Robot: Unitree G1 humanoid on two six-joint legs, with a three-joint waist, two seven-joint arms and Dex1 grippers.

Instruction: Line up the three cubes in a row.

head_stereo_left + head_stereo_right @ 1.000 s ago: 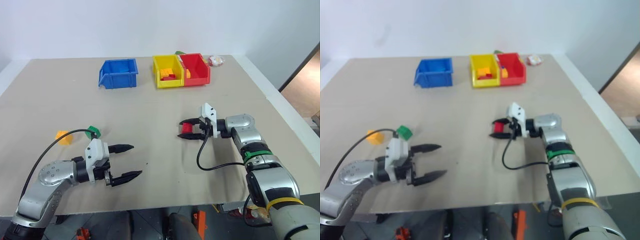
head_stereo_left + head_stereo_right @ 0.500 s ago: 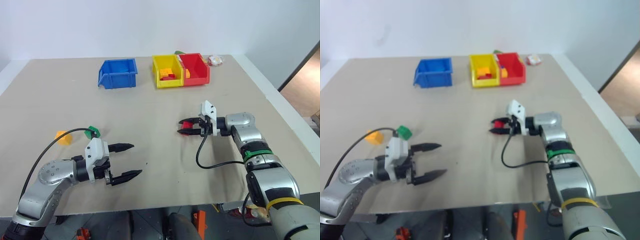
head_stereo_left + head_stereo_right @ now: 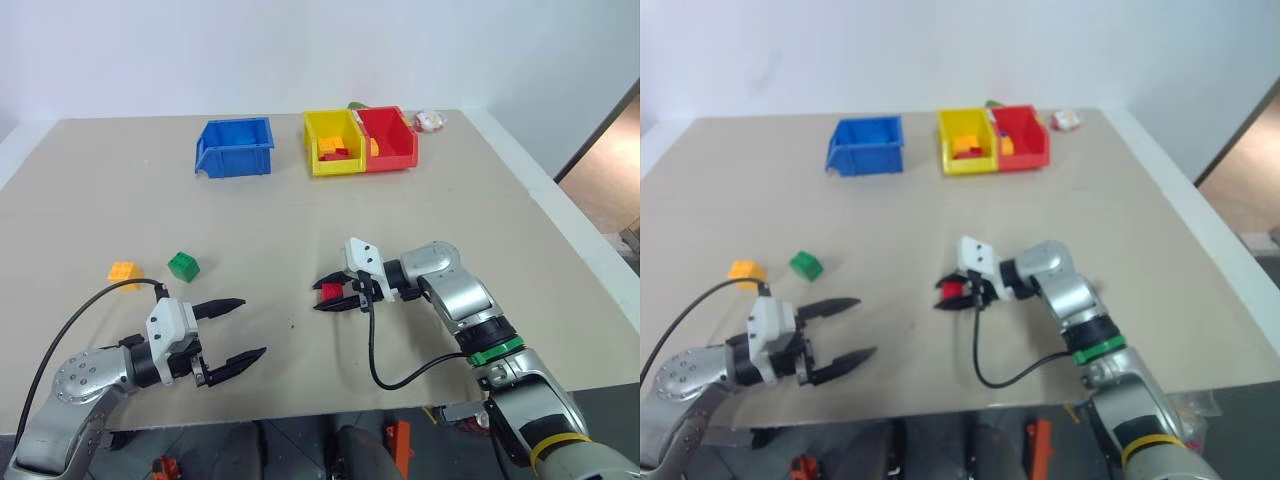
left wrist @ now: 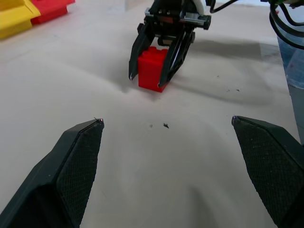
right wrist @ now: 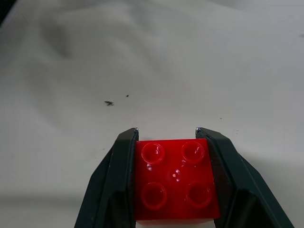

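One red cube [image 3: 332,291] sits clamped in right gripper [image 3: 330,296] fingers, left gripper [image 3: 240,328] wide open w/ nothing; set it down level beside green cube [image 3: 183,266] & yellow-orange cube [image 3: 124,271].

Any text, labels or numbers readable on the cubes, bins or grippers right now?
None readable.
Red cube, shut in the right gripper: bare studs, no lettering seen.
Green cube, yellow-orange cube: no marks seen.
Blue bin, yellow bin, red bin: no labels seen.
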